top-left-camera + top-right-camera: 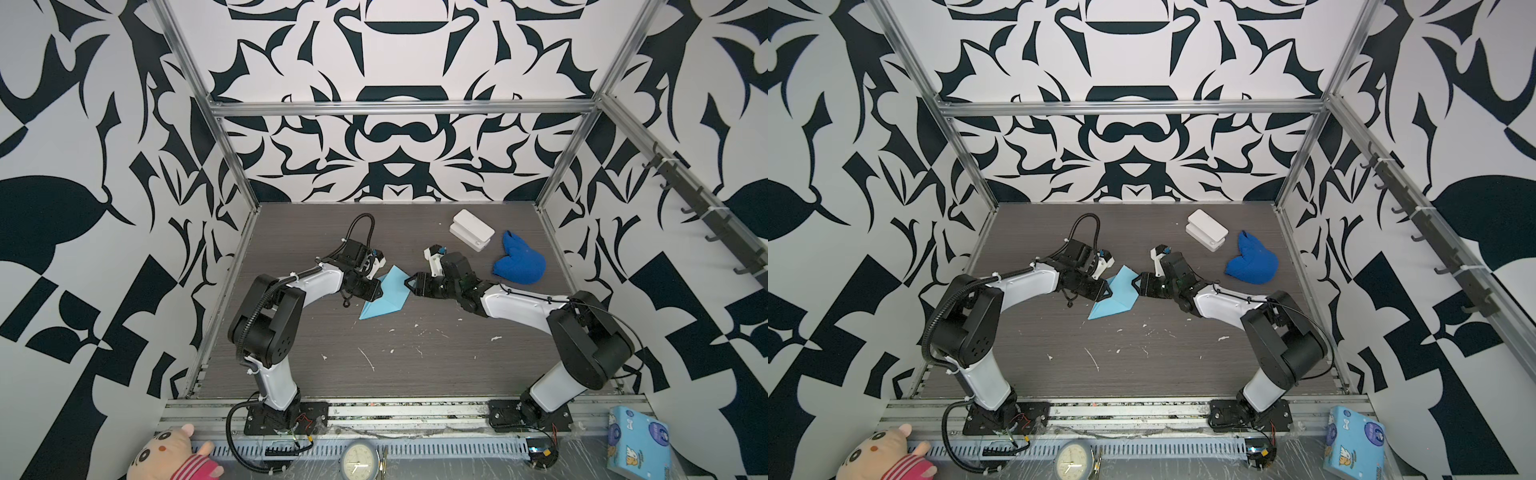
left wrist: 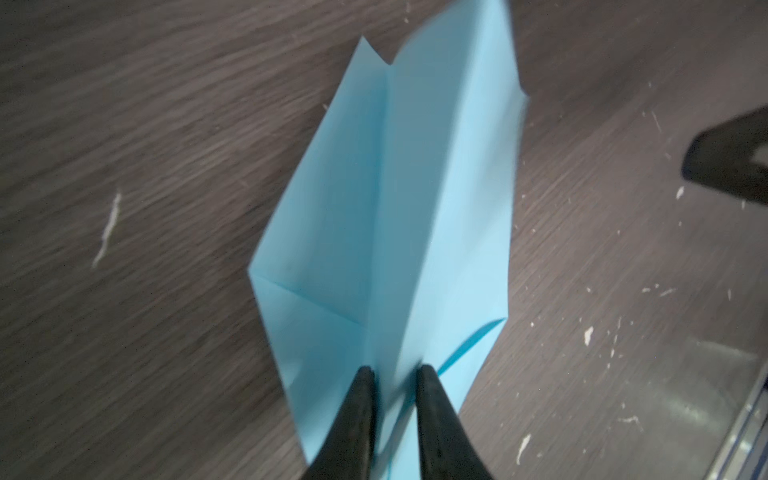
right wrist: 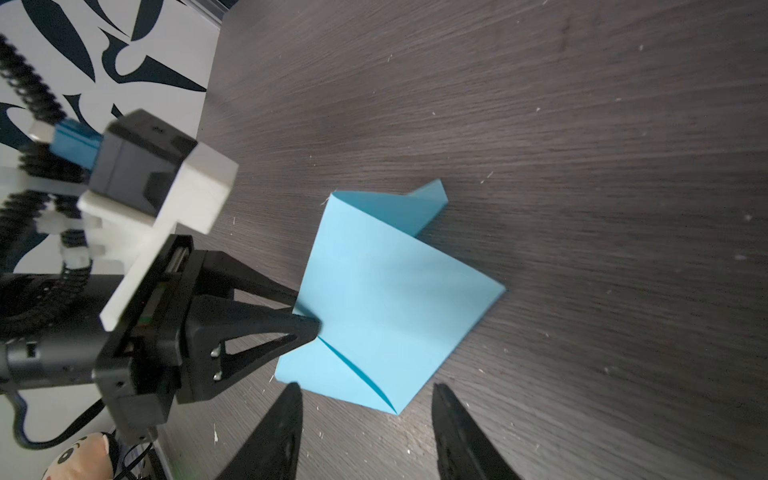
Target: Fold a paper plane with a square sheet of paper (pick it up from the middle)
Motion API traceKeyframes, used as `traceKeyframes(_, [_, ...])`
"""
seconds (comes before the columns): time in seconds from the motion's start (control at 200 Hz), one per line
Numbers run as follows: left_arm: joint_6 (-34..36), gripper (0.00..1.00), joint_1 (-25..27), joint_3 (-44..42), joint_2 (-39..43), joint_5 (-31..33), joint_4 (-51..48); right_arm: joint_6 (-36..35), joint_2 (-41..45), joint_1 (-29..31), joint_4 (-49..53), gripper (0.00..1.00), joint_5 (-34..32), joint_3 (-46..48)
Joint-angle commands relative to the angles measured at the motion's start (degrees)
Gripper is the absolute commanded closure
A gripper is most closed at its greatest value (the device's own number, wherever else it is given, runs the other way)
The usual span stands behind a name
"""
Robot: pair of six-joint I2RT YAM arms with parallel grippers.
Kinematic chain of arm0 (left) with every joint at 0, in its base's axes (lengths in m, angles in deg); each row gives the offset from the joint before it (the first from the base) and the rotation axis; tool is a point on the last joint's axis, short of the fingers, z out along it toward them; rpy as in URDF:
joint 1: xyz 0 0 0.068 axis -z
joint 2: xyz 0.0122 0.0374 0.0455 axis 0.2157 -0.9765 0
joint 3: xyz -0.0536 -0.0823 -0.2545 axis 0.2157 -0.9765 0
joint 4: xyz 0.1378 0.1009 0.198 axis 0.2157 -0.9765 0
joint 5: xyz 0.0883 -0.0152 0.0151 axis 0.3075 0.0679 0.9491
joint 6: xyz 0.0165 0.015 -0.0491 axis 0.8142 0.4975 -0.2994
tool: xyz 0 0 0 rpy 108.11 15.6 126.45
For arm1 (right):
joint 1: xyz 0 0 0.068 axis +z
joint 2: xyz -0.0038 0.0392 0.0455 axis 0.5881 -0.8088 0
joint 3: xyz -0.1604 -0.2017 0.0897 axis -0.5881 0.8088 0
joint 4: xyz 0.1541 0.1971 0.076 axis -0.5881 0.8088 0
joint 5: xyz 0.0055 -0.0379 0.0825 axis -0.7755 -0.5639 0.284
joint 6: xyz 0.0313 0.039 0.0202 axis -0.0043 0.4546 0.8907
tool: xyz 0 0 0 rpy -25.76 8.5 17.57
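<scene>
Left gripper (image 2: 395, 370): jaws narrow, astride the centre ridge near the middle of the half-folded paper plane (image 1: 384, 301). Can't tell if they're actually biting. If they've only caught one layer, a pull will open the crease instead of moving the piece. The hold is near the middle, not the end, so on a lift the free ends will likely droop and drag on the table (image 1: 415, 365). It's thin paper, so expect skew or spring-back.

The plane sits mid-table between the arms, with one panel raised. White scraps (image 1: 368, 359) nearby could get under a fold.

Right gripper (image 3: 366, 386): jaws about half open, empty, just beside the plane's near corner. Drive it in low and you'll crumple that corner or clip the left fingertips; the two are close.

The white box (image 1: 471, 230) and blue cloth (image 1: 519, 259) are well apart on the right. They're only a risk if the right arm swings back wide.
</scene>
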Motion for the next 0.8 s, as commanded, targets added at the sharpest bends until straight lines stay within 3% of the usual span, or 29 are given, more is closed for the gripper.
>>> traceKeyframes(0.0, [-2.8, 0.82, -0.1, 1.9, -0.7, -6.2, 1.2, 0.5, 2.5, -1.0, -0.9, 0.47, 0.3, 1.5])
traceKeyframes(0.225, [-13.4, 0.86, -0.1, 4.1, -1.3, -17.4, 5.7, 2.1, 4.9, -5.1, -7.3, 0.42, 8.4, 6.9])
traceKeyframes(0.395, [-20.1, 0.88, -0.2, 5.1, -1.0, -20.9, 8.8, 5.7, 3.3, -6.7, -14.5, 0.38, 15.2, 9.0])
traceKeyframes(0.57, [-29.5, 0.92, -0.4, 4.8, -0.3, -21.6, 14.6, 10.1, 4.3, -7.4, -18.0, 0.38, 14.0, 10.9])
traceKeyframes(0.795, [-40.4, 0.94, -0.5, 4.3, 2.2, -14.8, 20.1, 21.6, 6.1, -7.3, -28.1, 0.37, 9.6, 15.3])
